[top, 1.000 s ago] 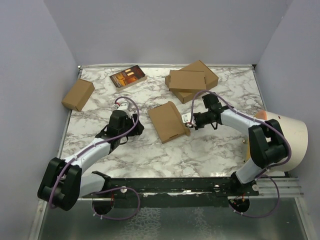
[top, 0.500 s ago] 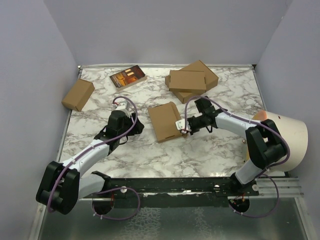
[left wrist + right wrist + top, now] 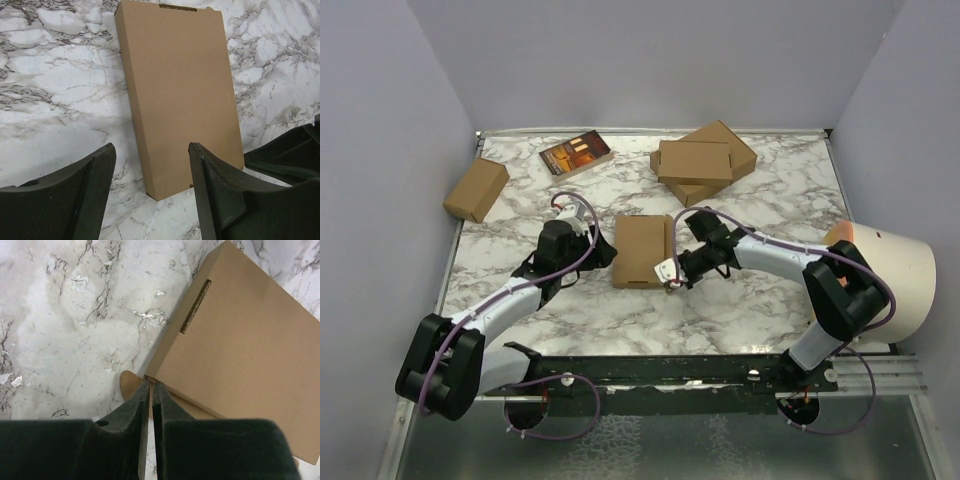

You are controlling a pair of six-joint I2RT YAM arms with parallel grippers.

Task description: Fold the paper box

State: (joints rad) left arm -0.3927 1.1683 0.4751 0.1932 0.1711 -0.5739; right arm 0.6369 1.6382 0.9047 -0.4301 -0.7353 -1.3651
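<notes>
Marble-patterned desk [image 3: 740, 300] carries the paper box [image 3: 640, 250], lying closed and flat at its centre. Over the last second the box has slid left and turned from a slant to sit square with the desk edge. Right claw [image 3: 672, 276], fingers together, touches its near right corner. Left claw [image 3: 603, 250], fingers apart, waits just beside its left edge. Folding looks nearly finished.

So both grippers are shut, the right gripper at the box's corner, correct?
No: the left gripper is open, fingers apart near the box, as the left wrist view shows. The right gripper is shut at the box's corner.
</notes>
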